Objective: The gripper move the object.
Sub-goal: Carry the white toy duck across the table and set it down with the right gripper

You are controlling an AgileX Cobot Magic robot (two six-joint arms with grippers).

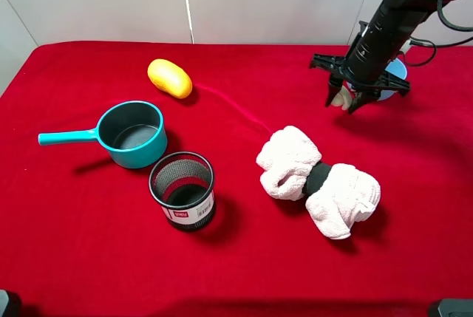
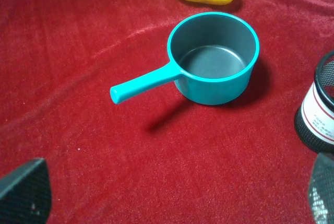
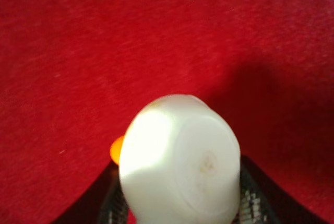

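firmly, the right pincer (image 1: 346, 103) is clenched on the object (image 1: 341, 99), which is held above the red counter (image 1: 244, 273). a blue bowl (image 1: 397, 72) is seen just behind it. a white towel roll (image 1: 318, 180) is laid nearer the front. the left pincer (image 2: 172, 200) is spread wide.

Tablecloth (image 1: 89, 258): red cloth, matt, short velvety nap. Saucepan (image 1: 140, 156): smooth teal outside, plastic look; dull dark grey inside. Cup (image 1: 181, 169) at its 5 o'clock: black wire mesh, paper label (image 1: 188, 212). Towel roll (image 1: 284, 163): fluffy white terry. Object (image 3: 180, 161): smooth off-white, slight sheen. Yellow-orange oval (image 1: 169, 78): smooth, soft gloss.
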